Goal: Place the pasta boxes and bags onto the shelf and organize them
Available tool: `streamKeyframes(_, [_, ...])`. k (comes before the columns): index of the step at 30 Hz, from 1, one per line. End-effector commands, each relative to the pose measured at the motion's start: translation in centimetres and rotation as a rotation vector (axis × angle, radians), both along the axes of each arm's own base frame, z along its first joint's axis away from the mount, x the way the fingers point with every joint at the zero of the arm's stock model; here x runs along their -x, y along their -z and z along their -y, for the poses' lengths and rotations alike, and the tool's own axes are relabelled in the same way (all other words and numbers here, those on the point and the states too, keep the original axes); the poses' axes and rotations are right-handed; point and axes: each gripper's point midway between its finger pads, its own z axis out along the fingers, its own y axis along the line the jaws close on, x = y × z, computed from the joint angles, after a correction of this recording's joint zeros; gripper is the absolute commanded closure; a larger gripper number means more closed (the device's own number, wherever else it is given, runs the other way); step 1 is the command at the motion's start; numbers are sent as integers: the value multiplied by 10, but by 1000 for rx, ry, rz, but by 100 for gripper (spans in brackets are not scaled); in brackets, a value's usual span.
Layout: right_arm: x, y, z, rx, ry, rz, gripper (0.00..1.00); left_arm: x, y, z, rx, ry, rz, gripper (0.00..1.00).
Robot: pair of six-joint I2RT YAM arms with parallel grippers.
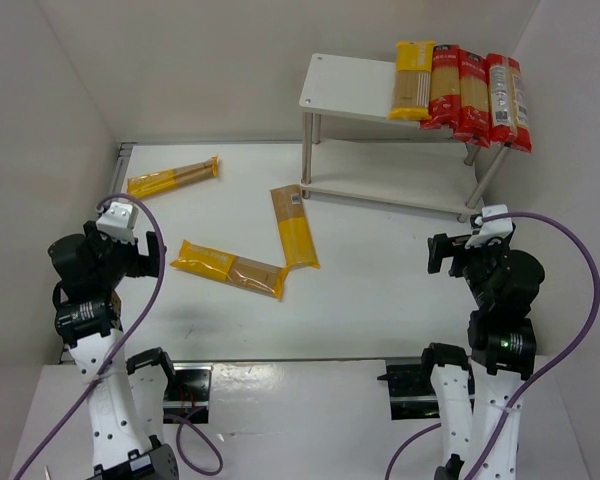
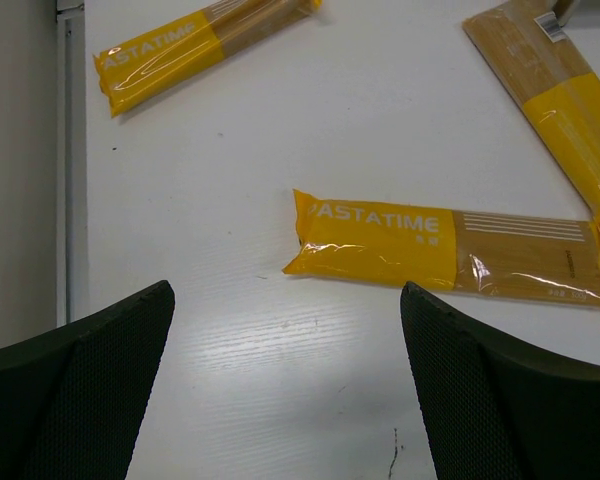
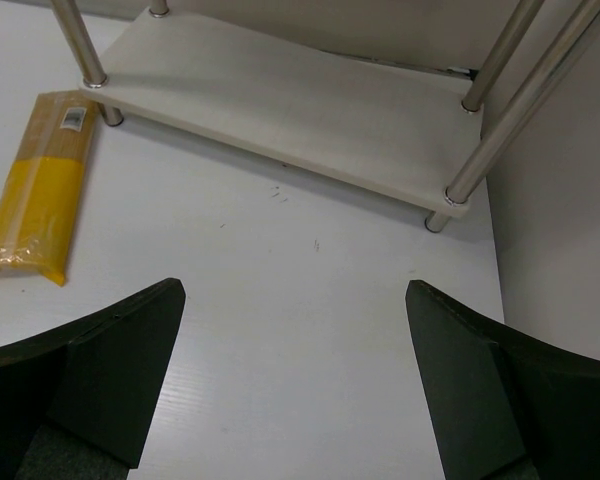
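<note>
Left tool [image 2: 285, 300] and right tool [image 3: 295, 295] both wide, empty. Four packets [image 1: 462, 88] on shelf [image 1: 345, 85] top tier; three yellow lie on counter [image 1: 380, 290]. Left tool should straddle nearest packet [image 2: 450, 250] across its width (near mid-length), squarely.

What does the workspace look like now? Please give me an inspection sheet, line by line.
Surface: white table, few small marks.
Job's things: shelf top tier holds one yellow packet and three red packets at its right end; lower tier bare; three loose yellow packets lie on the table.
Clutter: nothing seen.
Hands: left hand open, empty; right hand open, empty.
Cables: purple cables loop from both arms.
Surroundings: plain white walls.
</note>
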Motion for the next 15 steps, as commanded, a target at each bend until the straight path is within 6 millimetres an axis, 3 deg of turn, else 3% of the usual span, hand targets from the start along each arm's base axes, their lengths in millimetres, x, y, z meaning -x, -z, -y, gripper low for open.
streamKeyframes(1, [-5,-6,0,22,-19,22,0,1,-15,-2,5,-17,45,1])
streamKeyframes(15, [-5,-6,-1,30,-31,25,0,1,-16,0,7,-8,48,1])
